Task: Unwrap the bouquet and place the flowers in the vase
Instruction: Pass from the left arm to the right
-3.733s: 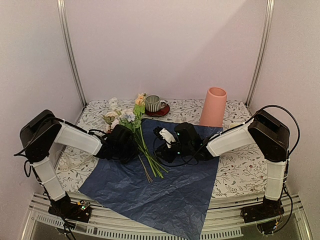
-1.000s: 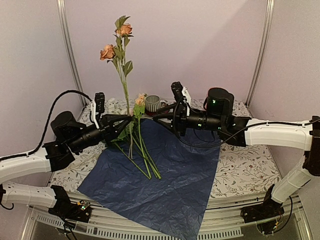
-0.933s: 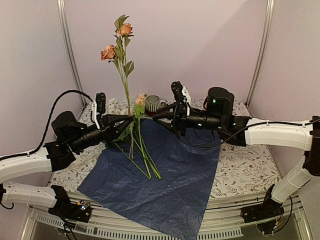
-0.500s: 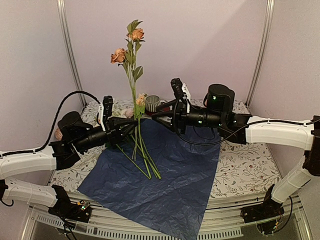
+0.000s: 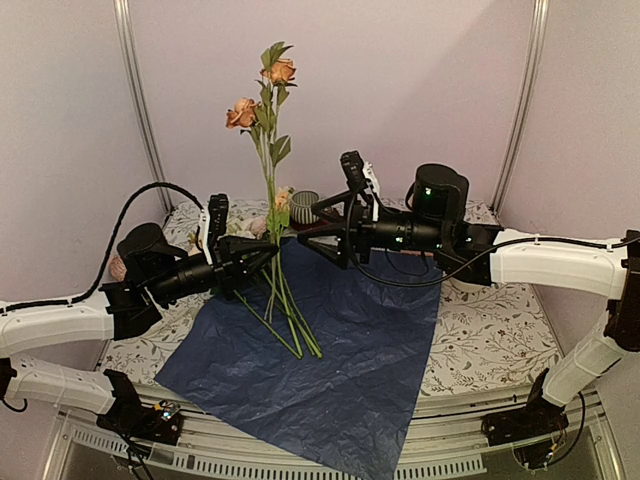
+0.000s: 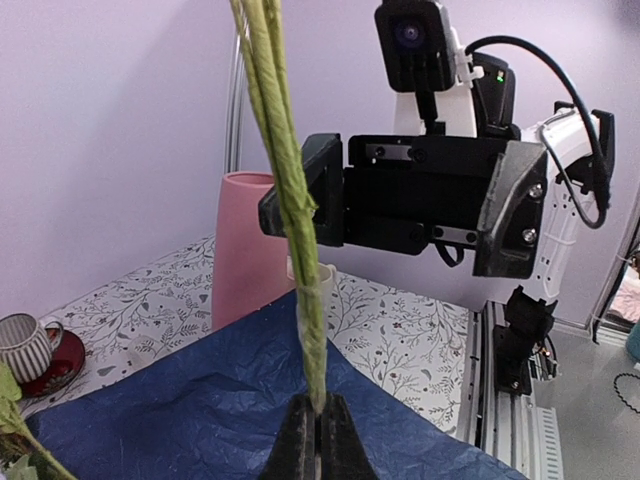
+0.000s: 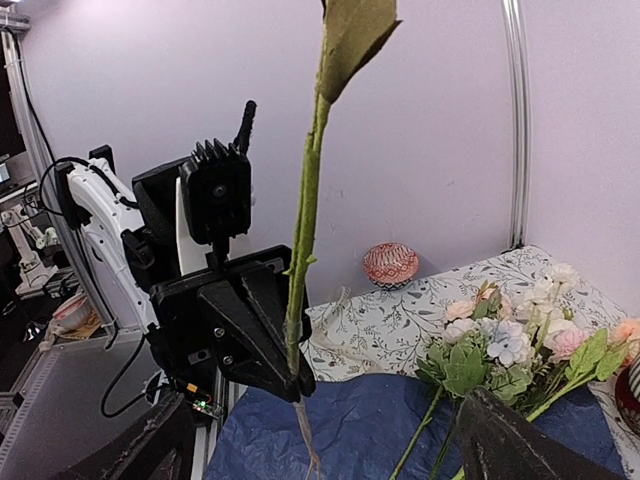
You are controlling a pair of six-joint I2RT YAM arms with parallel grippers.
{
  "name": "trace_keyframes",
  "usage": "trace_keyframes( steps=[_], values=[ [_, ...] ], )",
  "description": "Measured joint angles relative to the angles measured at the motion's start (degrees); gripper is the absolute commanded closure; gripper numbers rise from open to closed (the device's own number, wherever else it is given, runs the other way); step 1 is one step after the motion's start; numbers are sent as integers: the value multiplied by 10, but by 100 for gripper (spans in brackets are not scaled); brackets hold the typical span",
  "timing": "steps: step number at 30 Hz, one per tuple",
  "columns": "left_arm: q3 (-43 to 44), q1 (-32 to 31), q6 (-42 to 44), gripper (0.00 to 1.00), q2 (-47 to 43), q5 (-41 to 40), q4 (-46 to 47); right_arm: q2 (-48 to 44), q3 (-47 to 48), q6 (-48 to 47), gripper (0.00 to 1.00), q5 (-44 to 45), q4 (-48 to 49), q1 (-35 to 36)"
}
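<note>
My left gripper [image 5: 271, 256] is shut on the lower part of one long green stem [image 6: 297, 215] and holds it upright. Two peach roses [image 5: 279, 71] top it. In the left wrist view the shut jaws [image 6: 318, 418] pinch the stem's lower part. My right gripper [image 5: 314, 229] stands wide open facing that stem, a little short of it, touching nothing. The other flowers [image 7: 500, 345] lie on the flat blue paper [image 5: 350, 350], stems [image 5: 292, 322] toward me. The pink vase [image 6: 249, 250] stands upright behind the right arm, hidden in the top view.
A striped cup [image 5: 303, 206] on a red saucer [image 6: 62, 366] stands at the back of the floral cloth [image 5: 480, 340]. A red patterned bowl [image 7: 391, 264] sits at the far left edge. Metal posts [image 5: 137, 100] flank the back wall.
The right gripper's jaws have swung wide open. My left arm has carried the upright rose stem a little to the right, toward the right gripper.
</note>
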Motion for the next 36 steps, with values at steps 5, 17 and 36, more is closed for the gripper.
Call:
trace_keyframes(
  steps=[5,17,36],
  values=[
    [0,0,1,100,0,2,0,1,0,5,10,-3,1,0],
    [0,0,4,100,9,12,5,2,0,19,25,-18,8,-1],
    [12,-3,5,100,45,52,12,36,26,51,64,-54,26,-5]
  ],
)
